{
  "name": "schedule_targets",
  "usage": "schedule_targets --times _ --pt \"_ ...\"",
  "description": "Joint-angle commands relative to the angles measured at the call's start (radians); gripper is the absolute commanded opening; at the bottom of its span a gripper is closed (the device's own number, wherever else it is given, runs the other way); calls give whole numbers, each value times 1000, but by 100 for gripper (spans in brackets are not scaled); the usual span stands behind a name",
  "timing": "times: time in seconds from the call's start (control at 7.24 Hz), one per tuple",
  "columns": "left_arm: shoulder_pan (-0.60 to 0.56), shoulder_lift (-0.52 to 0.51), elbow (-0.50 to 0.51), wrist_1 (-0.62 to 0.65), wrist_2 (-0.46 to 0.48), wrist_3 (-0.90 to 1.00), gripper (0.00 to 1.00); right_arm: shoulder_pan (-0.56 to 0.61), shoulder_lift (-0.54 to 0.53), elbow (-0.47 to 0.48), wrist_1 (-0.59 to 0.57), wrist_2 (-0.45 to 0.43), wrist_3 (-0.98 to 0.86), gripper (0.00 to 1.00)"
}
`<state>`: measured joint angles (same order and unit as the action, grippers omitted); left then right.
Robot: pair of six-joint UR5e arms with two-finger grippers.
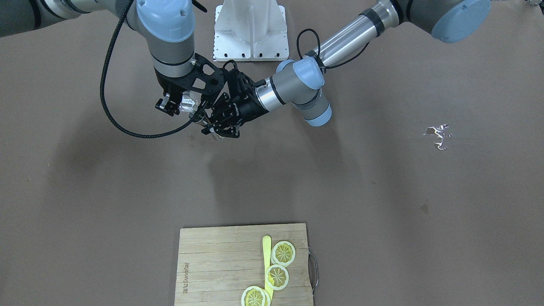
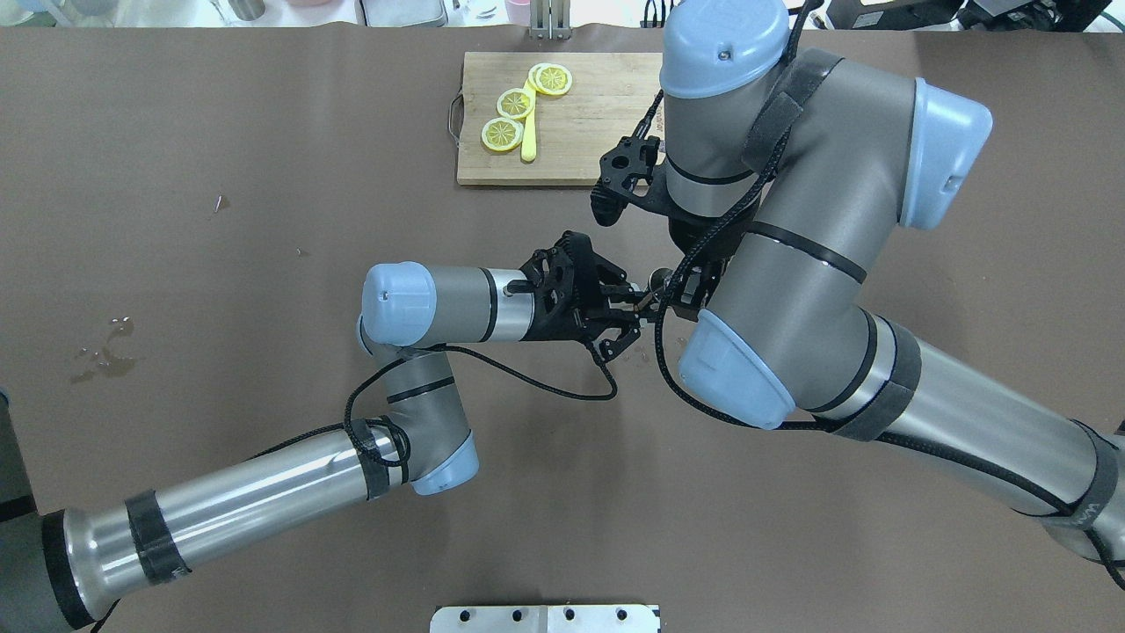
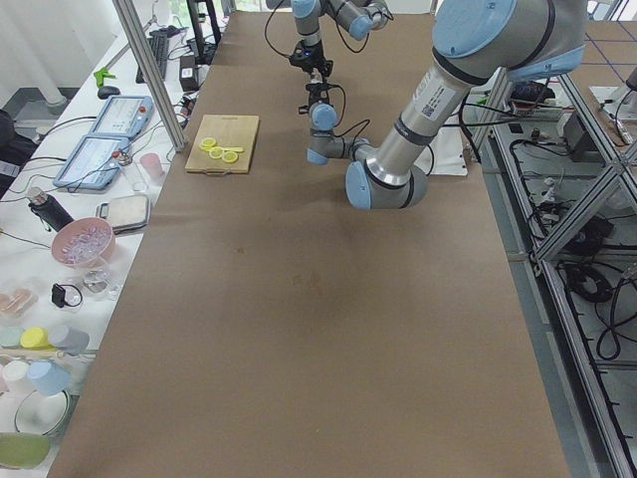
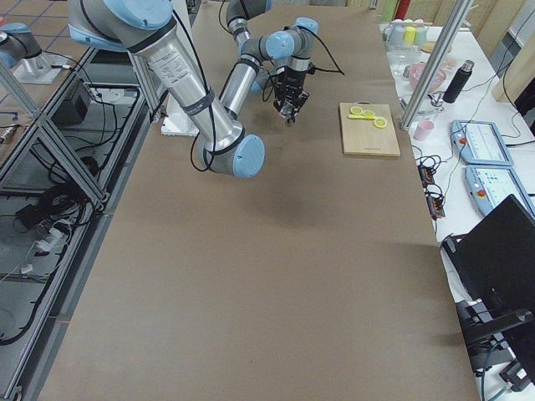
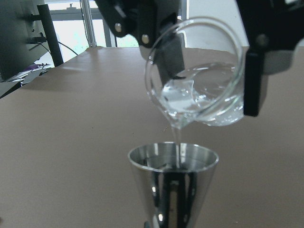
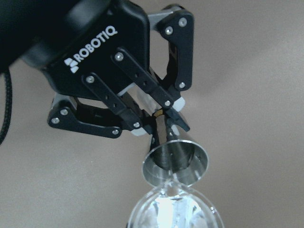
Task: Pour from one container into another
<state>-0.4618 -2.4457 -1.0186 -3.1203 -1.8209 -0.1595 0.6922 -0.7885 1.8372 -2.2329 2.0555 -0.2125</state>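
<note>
My right gripper (image 1: 180, 104) is shut on a clear glass beaker (image 5: 199, 90), which is tilted with its lip down. A thin stream of water (image 5: 176, 137) runs from it into a shiny metal cone cup (image 5: 173, 185) just below. The left gripper (image 6: 159, 124) is shut on the narrow lower part of that metal cup (image 6: 175, 164) and holds it upright above the table. In the front-facing view the beaker (image 1: 188, 102) and the metal cup (image 1: 210, 129) sit close together between the two wrists. From overhead the right arm hides the beaker; the left gripper (image 2: 620, 309) shows beside it.
A wooden cutting board (image 2: 606, 132) with lemon slices (image 2: 516, 104) and a yellow knife (image 2: 528, 132) lies at the table's far side. A small puddle (image 2: 101, 352) marks the paper on my left. Cups and bowls (image 3: 60, 299) stand on a side bench.
</note>
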Motion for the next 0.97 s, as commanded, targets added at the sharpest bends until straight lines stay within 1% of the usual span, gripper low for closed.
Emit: schedule_targets --times 0.0,0.28,0.55,0.83 --pt "2 1 0 -3 0 0 0 3 0 5 -11 -2 -15 0" --pt "2 1 0 -3 0 2 0 4 -3 11 -1 -14 -16 0" --pt "2 2 0 -3 2 2 0 4 -34 17 97 -28 -2 0" --pt "2 2 0 -3 2 2 0 7 -92 81 163 -31 4 0"
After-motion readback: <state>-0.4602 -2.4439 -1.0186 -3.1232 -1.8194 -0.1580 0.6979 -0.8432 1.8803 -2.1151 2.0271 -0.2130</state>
